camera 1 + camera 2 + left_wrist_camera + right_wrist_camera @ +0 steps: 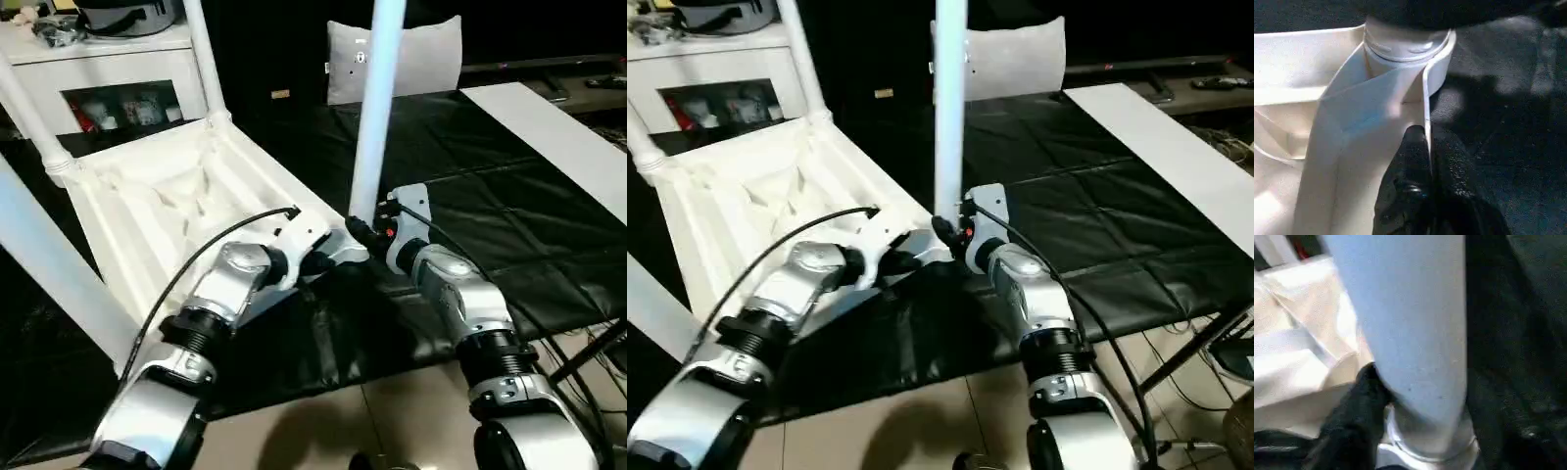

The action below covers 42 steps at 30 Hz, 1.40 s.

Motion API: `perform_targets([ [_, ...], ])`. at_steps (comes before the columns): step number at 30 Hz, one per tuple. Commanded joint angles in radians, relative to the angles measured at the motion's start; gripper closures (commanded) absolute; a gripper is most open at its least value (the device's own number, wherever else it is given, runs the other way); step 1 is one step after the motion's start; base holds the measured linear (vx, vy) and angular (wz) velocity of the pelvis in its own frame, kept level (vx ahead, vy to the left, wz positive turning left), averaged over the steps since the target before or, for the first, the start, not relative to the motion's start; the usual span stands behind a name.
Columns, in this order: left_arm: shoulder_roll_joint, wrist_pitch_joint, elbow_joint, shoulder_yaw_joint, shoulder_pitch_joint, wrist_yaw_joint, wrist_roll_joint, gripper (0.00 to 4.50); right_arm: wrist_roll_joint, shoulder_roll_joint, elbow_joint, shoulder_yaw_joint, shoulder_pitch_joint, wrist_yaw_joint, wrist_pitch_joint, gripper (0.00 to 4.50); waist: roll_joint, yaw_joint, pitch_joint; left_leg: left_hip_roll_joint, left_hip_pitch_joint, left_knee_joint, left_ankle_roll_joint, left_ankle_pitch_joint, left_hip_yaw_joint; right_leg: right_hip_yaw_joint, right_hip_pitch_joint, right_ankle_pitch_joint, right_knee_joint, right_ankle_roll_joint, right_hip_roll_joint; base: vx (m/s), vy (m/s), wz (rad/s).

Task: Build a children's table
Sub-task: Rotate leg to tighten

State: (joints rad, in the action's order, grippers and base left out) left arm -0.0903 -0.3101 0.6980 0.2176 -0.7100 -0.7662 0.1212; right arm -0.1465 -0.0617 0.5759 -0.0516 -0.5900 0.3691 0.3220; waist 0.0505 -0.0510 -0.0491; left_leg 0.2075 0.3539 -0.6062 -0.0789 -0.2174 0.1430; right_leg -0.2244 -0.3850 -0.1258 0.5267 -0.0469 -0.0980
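The children's table top (176,206) lies upside down on the black work surface, ribbed underside up. Legs stand in its sockets: one at the far right (204,59), one at the far left (24,108), one at the near left (49,264). A further leg (375,117) stands upright in the near right corner socket (1400,49). My left gripper (312,257) is shut on the top's thin rim (1426,112) just beside that socket. My right gripper (367,230) sits at the foot of the upright leg (1410,323), right above the socket.
A white cabinet (108,69) with a glass door stands behind the table top. A grey cushion (421,59) leans at the back. A long white board (558,137) lies across the black cover at the right. Cables (588,362) hang at the near right edge.
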Motion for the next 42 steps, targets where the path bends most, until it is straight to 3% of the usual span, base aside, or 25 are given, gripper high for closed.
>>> perform_targets([
  [1,0.019,0.029,-0.07,0.024,-0.026,-0.055,-0.028,4.5,-0.02,0.01,0.009,0.022,0.012,0.032,0.003,1.6,-0.005,0.016,0.082,0.022,0.013,0.06,0.096,-0.133,-0.008,0.069,0.069,-0.321,-0.053,-0.077,-0.077,0.0,0.0,0.0],
  [2,0.011,0.035,-0.072,0.028,-0.021,-0.064,-0.027,4.5,-0.023,-0.004,-0.004,0.021,0.021,0.053,-0.01,1.51,-0.004,0.027,0.086,0.027,0.012,0.058,0.112,-0.087,-0.008,0.076,0.066,-0.259,-0.041,-0.098,-0.077,0.052,-0.01,0.04],
  [4,-0.012,0.057,-0.071,0.043,-0.01,-0.092,-0.02,4.5,-0.025,-0.047,-0.035,0.028,0.045,0.116,-0.035,1.38,-0.01,0.049,0.097,0.024,0.023,0.046,0.153,0.016,-0.006,0.09,0.071,-0.117,-0.007,-0.135,-0.078,0.029,-0.011,-0.01],
  [7,-0.039,0.09,-0.072,0.058,0.001,-0.136,-0.018,4.5,-0.037,-0.104,-0.069,0.043,0.077,0.234,-0.053,1.17,-0.012,0.076,0.095,0.02,0.024,0.04,0.198,0.07,0.0,0.094,0.063,-0.05,0.005,-0.162,-0.074,0.0,0.0,0.0],
  [8,-0.057,0.103,-0.079,0.066,0.01,-0.171,-0.022,4.5,-0.052,-0.147,-0.098,0.05,0.1,0.32,-0.054,1.06,-0.014,0.097,0.093,0.02,0.023,0.04,0.199,0.052,0.005,0.094,0.064,-0.096,0.001,-0.146,-0.074,0.0,0.0,0.0],
  [10,-0.064,0.111,-0.081,0.068,0.012,-0.184,-0.023,4.5,-0.056,-0.162,-0.107,0.052,0.107,0.347,-0.055,0.86,-0.014,0.109,0.088,0.021,0.019,0.042,0.187,0.021,0.009,0.094,0.058,-0.163,-0.008,-0.13,-0.073,0.0,0.0,0.0],
  [12,-0.077,0.115,-0.082,0.074,0.014,-0.205,-0.022,4.5,-0.067,-0.191,-0.124,0.056,0.119,0.4,-0.058,0.71,-0.013,0.123,0.082,0.023,0.013,0.047,0.144,-0.039,0.012,0.092,0.055,-0.291,-0.025,-0.085,-0.069,0.0,0.0,0.0],
  [13,-0.107,0.148,-0.086,0.089,0.02,-0.264,-0.027,4.5,-0.092,-0.255,-0.164,0.066,0.145,0.507,-0.062,0.62,-0.013,0.126,0.081,0.022,0.012,0.049,0.135,-0.053,0.012,0.091,0.054,-0.313,-0.028,-0.077,-0.069,0.0,0.0,0.0],
  [14,-0.122,0.161,-0.084,0.097,0.021,-0.295,-0.029,4.5,-0.099,-0.291,-0.181,0.074,0.156,0.567,-0.069,0.55,-0.005,0.133,0.078,0.023,0.007,0.05,0.125,-0.082,0.014,0.091,0.051,-0.352,-0.035,-0.057,-0.066,0.0,0.0,0.0],
  [15,-0.144,0.194,-0.084,0.11,0.024,-0.345,-0.034,4.5,-0.103,-0.337,-0.2,0.088,0.168,0.637,-0.075,0.48,-0.009,0.141,0.076,0.025,0.005,0.052,0.117,-0.106,0.013,0.09,0.05,-0.38,-0.04,-0.04,-0.066,0.0,0.0,0.0],
  [17,-0.17,0.219,-0.086,0.126,0.028,-0.402,-0.037,4.5,-0.103,-0.387,-0.221,0.104,0.181,0.722,-0.087,0.18,-0.009,0.144,0.072,0.022,0.003,0.054,0.103,-0.137,0.015,0.087,0.049,-0.418,-0.046,-0.023,-0.062,0.0,0.0,0.0],
  [20,-0.19,0.248,-0.092,0.141,0.036,-0.459,-0.042,4.5,-0.093,-0.428,-0.236,0.125,0.19,0.785,-0.119,0.11,-0.013,0.142,0.068,0.014,-0.005,0.053,0.083,-0.176,0.017,0.079,0.046,-0.499,-0.061,0.014,-0.061,0.0,0.0,0.0],
  [21,-0.196,0.259,-0.094,0.147,0.038,-0.477,-0.043,4.5,-0.09,-0.438,-0.238,0.132,0.192,0.803,-0.129,0.11,-0.007,0.143,0.069,0.016,-0.007,0.054,0.082,-0.176,0.016,0.078,0.046,-0.505,-0.063,0.014,-0.062,0.0,0.0,0.0],
  [23,-0.221,0.306,-0.105,0.169,0.048,-0.552,-0.05,4.5,-0.083,-0.468,-0.249,0.155,0.196,0.865,-0.168,0.11,-0.011,0.144,0.075,0.02,-0.006,0.056,0.085,-0.16,0.013,0.081,0.048,-0.47,-0.057,0.005,-0.062,0.0,0.0,0.0],
  [26,-0.248,0.335,-0.114,0.198,0.053,-0.62,-0.046,4.5,-0.103,-0.478,-0.267,0.176,0.193,0.925,-0.157,0.11,-0.011,0.151,0.078,0.031,-0.002,0.058,0.103,-0.126,0.009,0.089,0.049,-0.387,-0.04,-0.039,-0.063,0.0,0.0,0.0],
  [27,-0.254,0.346,-0.113,0.205,0.052,-0.636,-0.046,4.5,-0.108,-0.48,-0.273,0.185,0.193,0.943,-0.154,0.11,-0.011,0.151,0.078,0.031,-0.002,0.058,0.103,-0.126,0.009,0.089,0.049,-0.387,-0.04,-0.039,-0.063,0.0,0.0,0.0],
  [30,-0.262,0.367,-0.105,0.216,0.047,-0.661,-0.046,4.5,-0.111,-0.483,-0.277,0.201,0.189,0.975,-0.151,0.26,-0.012,0.167,0.081,0.037,-0.004,0.058,0.108,-0.102,0.009,0.096,0.047,-0.348,-0.03,-0.066,-0.067,0.0,0.0,0.0],
  [33,-0.265,0.385,-0.096,0.221,0.038,-0.67,-0.039,4.5,-0.104,-0.472,-0.255,0.228,0.173,1.007,-0.176,0.54,-0.012,0.171,0.08,0.037,-0.003,0.059,0.102,-0.107,0.009,0.096,0.049,-0.347,-0.029,-0.071,-0.068,0.0,0.0,0.0],
  [35,-0.265,0.39,-0.091,0.22,0.034,-0.668,-0.037,4.5,-0.108,-0.468,-0.251,0.238,0.167,1.031,-0.167,0.83,-0.014,0.172,0.078,0.034,-0.001,0.06,0.093,-0.119,0.01,0.095,0.051,-0.374,-0.033,-0.059,-0.068,0.0,0.0,0.0],
  [36,-0.264,0.392,-0.088,0.22,0.033,-0.666,-0.037,4.5,-0.109,-0.466,-0.251,0.245,0.164,1.041,-0.158,0.91,-0.021,0.172,0.078,0.033,-0.001,0.06,0.093,-0.123,0.012,0.095,0.051,-0.384,-0.036,-0.053,-0.068,0.0,0.0,0.0],
  [37,-0.263,0.394,-0.084,0.219,0.032,-0.667,-0.036,4.5,-0.109,-0.466,-0.251,0.25,0.163,1.047,-0.152,0.99,-0.017,0.173,0.077,0.03,-0.001,0.059,0.091,-0.124,0.012,0.093,0.051,-0.403,-0.037,-0.044,-0.067,0.0,0.0,0.0],
  [42,-0.26,0.402,-0.075,0.218,0.032,-0.664,-0.035,4.5,-0.119,-0.466,-0.244,0.265,0.151,1.08,-0.126,1.27,-0.02,0.172,0.078,0.031,-0.002,0.059,0.088,-0.113,0.012,0.092,0.049,-0.418,-0.04,-0.025,-0.066,0.0,0.0,0.0],
])
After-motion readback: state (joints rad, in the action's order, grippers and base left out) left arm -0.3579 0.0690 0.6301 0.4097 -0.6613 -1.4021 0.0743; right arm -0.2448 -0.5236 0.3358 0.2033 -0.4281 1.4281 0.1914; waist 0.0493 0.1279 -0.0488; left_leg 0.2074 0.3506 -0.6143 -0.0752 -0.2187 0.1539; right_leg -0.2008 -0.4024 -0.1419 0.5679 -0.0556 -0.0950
